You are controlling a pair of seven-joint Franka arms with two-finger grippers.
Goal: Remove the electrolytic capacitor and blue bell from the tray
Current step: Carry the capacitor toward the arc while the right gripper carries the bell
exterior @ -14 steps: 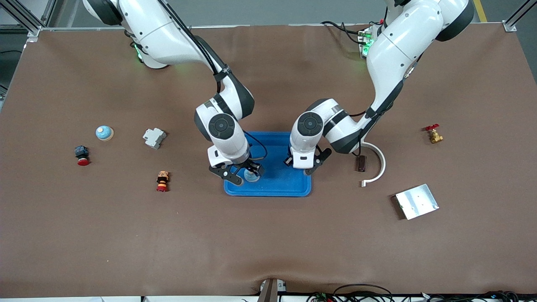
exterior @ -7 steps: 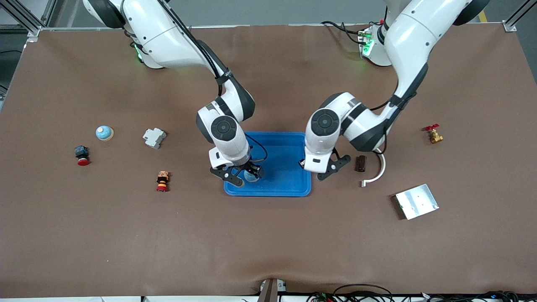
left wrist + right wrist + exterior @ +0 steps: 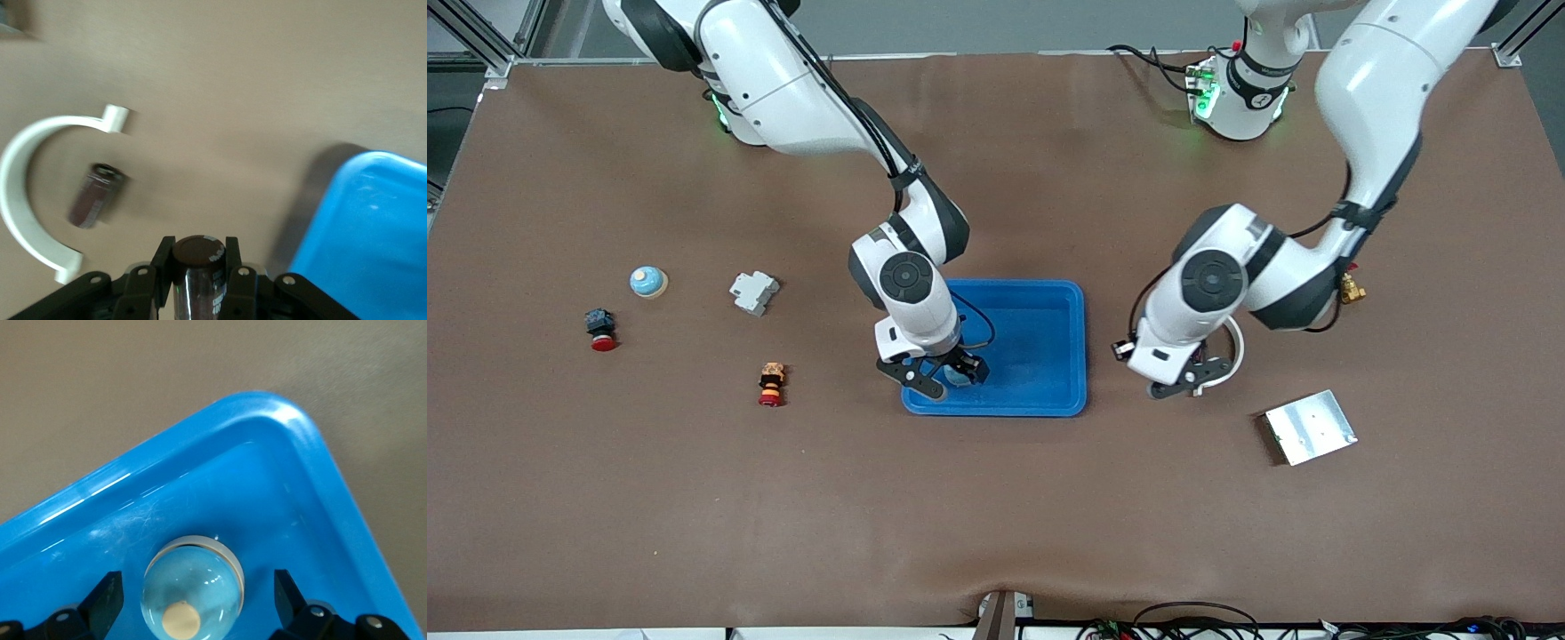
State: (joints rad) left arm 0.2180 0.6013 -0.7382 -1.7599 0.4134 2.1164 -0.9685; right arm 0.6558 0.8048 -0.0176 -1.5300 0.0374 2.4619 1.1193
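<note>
A light blue dome bell [image 3: 193, 590] sits in the blue tray [image 3: 267, 403] at the corner nearest the front camera toward the right arm's end. My right gripper [image 3: 195, 595] is open, one finger on each side of the bell and clear of it; it also shows in the front view [image 3: 944, 378]. My left gripper [image 3: 197, 257] is shut on a dark brown capacitor [image 3: 195, 248]. It hangs over the bare table [image 3: 1181, 380] between the tray [image 3: 1080, 356] and a white curved bracket [image 3: 20, 173]. A second brown capacitor [image 3: 97, 195] lies inside the bracket's arc.
A second blue bell [image 3: 647, 282], a grey breaker [image 3: 753, 292], a red push button [image 3: 600, 331] and an orange-red button [image 3: 771, 383] lie toward the right arm's end. A metal plate [image 3: 1310, 427] and a brass valve [image 3: 1350, 289] lie toward the left arm's end.
My left gripper has swung from over the tray out to the table by the white bracket, toward the left arm's end. My right gripper has stayed over the bell.
</note>
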